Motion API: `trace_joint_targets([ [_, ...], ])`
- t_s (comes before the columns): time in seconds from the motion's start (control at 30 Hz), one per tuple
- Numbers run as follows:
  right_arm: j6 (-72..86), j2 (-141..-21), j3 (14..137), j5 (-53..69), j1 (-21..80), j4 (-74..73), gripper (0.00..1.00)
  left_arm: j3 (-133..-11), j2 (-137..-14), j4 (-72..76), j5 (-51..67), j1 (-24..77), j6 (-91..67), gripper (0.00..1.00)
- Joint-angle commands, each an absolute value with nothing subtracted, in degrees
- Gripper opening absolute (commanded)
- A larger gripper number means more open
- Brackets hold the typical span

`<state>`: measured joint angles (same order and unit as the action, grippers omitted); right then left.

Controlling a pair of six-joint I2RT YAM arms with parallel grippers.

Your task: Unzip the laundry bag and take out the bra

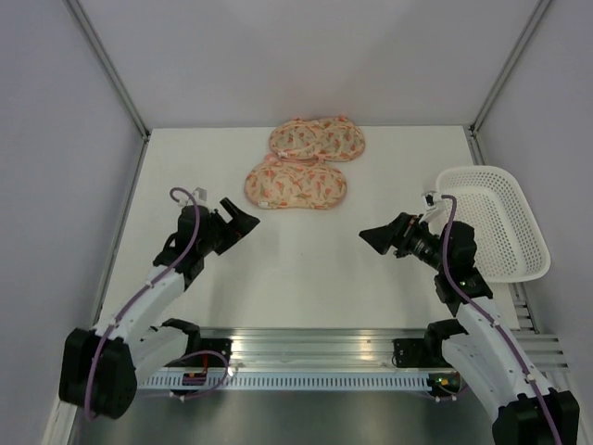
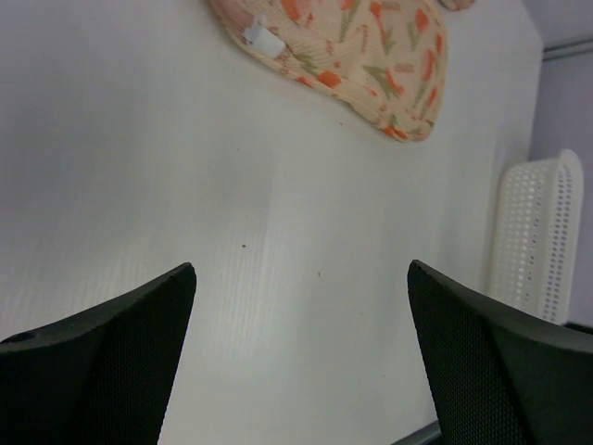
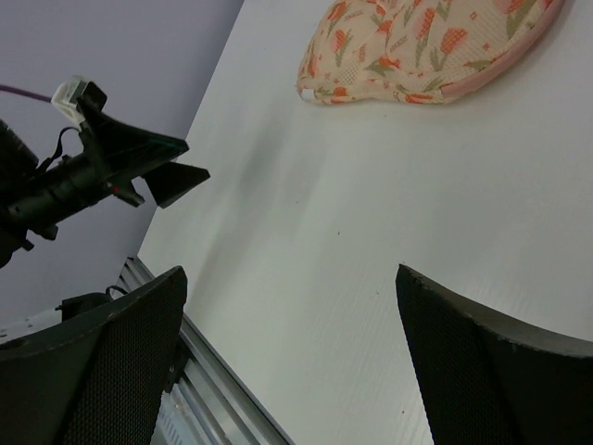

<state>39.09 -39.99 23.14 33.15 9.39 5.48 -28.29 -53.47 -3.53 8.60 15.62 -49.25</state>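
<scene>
1. Table (image 1: 306,278): white, spans the scene between grey walls and carries everything listed here.
2. Basket (image 1: 505,232): white plastic lattice, sits at the right edge, just right of the right arm.
3. Laundry bag (image 1: 296,184): two-lobed with an orange carrot-like print, lies flat at the far middle. Seems the pinker of the two pouches, though the tints look close from above. Shows pink trim in the right wrist view.
4. Twin pouch (image 1: 318,139): lies farther back, touching the laundry bag's far edge.
5. Left gripper (image 1: 243,218): hovers near and left of the laundry bag, apart from it, fingers spread wide over bare table.
6. Right gripper (image 1: 375,236): hangs near and right of the laundry bag, well apart, pointing left, fingers likewise spread.
7. Tag (image 2: 264,37): small and white, sticks out at the laundry bag's near left edge.
</scene>
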Motion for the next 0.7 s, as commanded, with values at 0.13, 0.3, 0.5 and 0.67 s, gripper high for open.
trace_joint_targets([
  [0.13, 37.44, -38.85, 20.48, 32.17, 13.18, 5.8, 0.98, -43.14, -75.11, 6.84, -5.71, 14.59, -44.31, 0.92],
  [0.3, 36.91, -37.88, 19.69, 32.34, 13.97, 4.66, 0.96, -54.21, -87.43, 10.47, -4.22, 12.22, -38.86, 0.48],
  [0.5, 37.27, -37.53, 19.07, 34.01, 14.41, 4.66, 0.84, -70.12, -105.27, 7.9, -1.42, 10.11, -37.53, 0.02],
  [0.67, 37.18, -36.21, 19.86, 33.14, 14.59, 2.03, 0.85, -78.2, -115.82, 10.12, 4.91, 10.02, -34.98, 0.02],
])
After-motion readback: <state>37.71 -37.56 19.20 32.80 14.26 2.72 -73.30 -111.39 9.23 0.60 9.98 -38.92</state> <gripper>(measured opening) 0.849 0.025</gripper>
